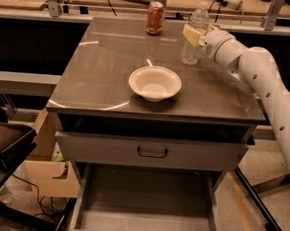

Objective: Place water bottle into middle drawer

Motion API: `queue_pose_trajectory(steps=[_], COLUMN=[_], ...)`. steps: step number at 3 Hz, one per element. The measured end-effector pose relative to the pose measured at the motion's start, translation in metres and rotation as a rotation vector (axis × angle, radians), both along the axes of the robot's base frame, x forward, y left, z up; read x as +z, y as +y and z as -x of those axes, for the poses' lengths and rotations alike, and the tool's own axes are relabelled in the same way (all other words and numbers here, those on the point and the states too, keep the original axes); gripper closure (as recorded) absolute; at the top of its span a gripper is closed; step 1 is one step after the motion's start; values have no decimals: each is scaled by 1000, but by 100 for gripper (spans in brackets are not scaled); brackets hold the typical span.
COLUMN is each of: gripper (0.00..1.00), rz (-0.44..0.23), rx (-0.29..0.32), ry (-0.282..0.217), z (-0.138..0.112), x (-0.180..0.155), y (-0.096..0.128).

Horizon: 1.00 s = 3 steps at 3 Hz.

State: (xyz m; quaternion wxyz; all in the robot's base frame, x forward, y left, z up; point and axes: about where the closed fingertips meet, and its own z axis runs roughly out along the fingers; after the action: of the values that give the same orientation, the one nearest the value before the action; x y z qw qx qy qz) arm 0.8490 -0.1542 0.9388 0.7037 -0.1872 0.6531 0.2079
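Looks like the grasp step: gripper [193,35] fingers are clamped on the water bottle [191,53] standing near the counter's [103,74] back right corner, so next it needs lifting and lowering into the open middle drawer [146,200].

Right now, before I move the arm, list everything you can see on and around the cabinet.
bottle: one, clear with white cap, standing back right on the top
can: one, red, back edge of the top, left of the bottle
bowl: one, white, middle of the top
top: one, grey-brown, bears all three
closed drawer: one, grey with black handle, under the top
open drawer: one, grey, pulled out at the bottom
box: one, brown cardboard, on the floor to the left
arm: one, white, coming in from the right
claw: one, cream, at the bottle's upper half
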Motion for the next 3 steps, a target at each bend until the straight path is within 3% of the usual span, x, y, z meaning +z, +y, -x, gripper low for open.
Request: queue_pose_trajectory(steps=[1,3], gripper=[100,100], rz=[15,-63], rx=[-35,-68], ry=[1,-31], z=[19,102], x=[16,50], y=[-26,-95])
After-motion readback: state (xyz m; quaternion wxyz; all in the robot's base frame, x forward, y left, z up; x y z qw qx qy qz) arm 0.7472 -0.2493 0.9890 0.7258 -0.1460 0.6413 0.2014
